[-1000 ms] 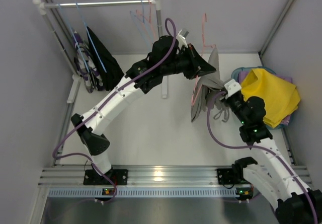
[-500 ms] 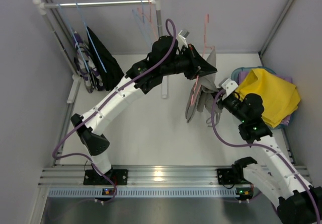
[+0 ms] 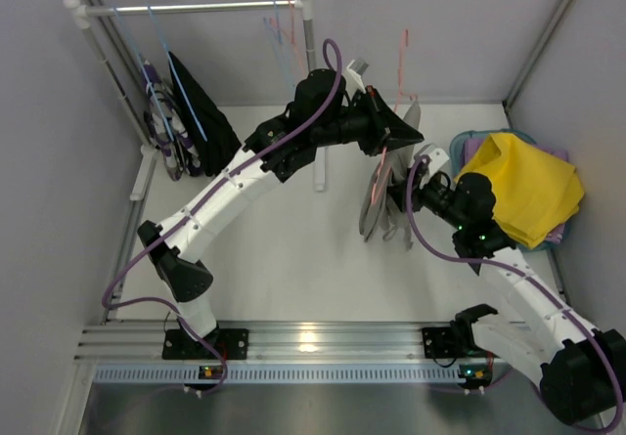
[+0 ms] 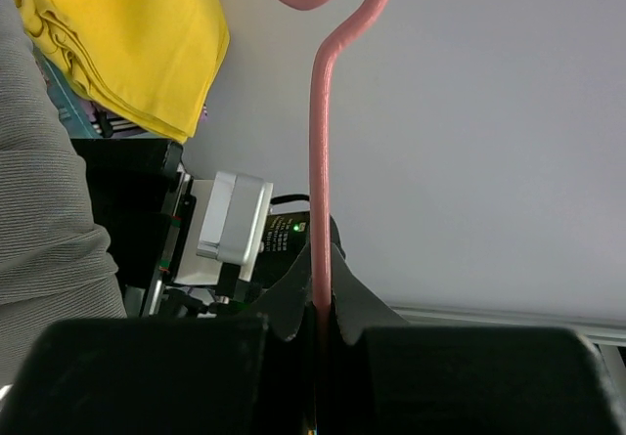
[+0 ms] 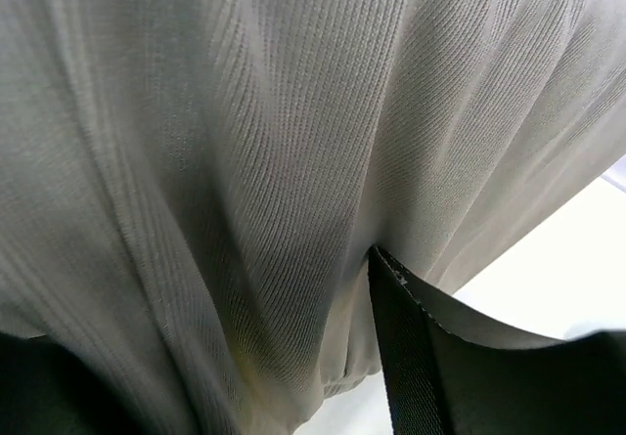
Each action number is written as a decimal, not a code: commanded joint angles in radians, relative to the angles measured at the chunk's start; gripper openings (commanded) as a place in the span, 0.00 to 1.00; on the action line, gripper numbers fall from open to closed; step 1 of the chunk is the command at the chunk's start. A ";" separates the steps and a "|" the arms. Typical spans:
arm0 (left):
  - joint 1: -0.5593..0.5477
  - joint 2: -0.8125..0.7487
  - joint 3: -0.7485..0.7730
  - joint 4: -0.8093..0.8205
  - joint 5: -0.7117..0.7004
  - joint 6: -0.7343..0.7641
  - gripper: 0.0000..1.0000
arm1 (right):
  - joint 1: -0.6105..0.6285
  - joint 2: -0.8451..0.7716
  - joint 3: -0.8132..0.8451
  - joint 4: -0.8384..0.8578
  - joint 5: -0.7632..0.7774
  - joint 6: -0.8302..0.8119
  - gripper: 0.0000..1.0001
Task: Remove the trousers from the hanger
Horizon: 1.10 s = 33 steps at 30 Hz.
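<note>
the table (image 3: 293, 269) is bare across its middle and near left, room for either arm. the rack (image 3: 196, 8) with black trousers (image 3: 201, 108) fills the back-left corner, its post (image 3: 310, 73) just beside the left arm (image 3: 225, 195). grey trousers (image 3: 374, 200) hang mid-table, hard against the right gripper (image 3: 403, 198). yellow trousers (image 3: 523, 186) cover the right edge. walls (image 3: 39, 161) close in on 3 sides.

the right gripper (image 3: 411, 198) swung left, away from the yellow trousers (image 3: 528, 186), and pushed into the grey-beige trousers (image 3: 377, 200), its fingers (image 5: 411, 347) parting against the cloth. the cloth's lower end drew in leftward, and the pink hanger (image 3: 401, 59) shifted slightly right.
</note>
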 commanded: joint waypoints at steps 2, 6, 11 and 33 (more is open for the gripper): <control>0.002 -0.032 0.059 0.152 0.022 -0.029 0.00 | 0.028 0.027 0.060 0.127 0.047 0.046 0.53; -0.003 -0.032 0.058 0.161 0.031 -0.052 0.00 | 0.028 0.064 0.077 0.181 0.093 0.108 0.49; -0.007 -0.038 0.043 0.172 0.043 -0.084 0.00 | 0.029 0.111 0.124 0.236 0.133 0.162 0.20; 0.075 -0.075 -0.077 0.120 0.008 0.043 0.00 | -0.156 -0.076 0.247 0.017 0.109 0.241 0.00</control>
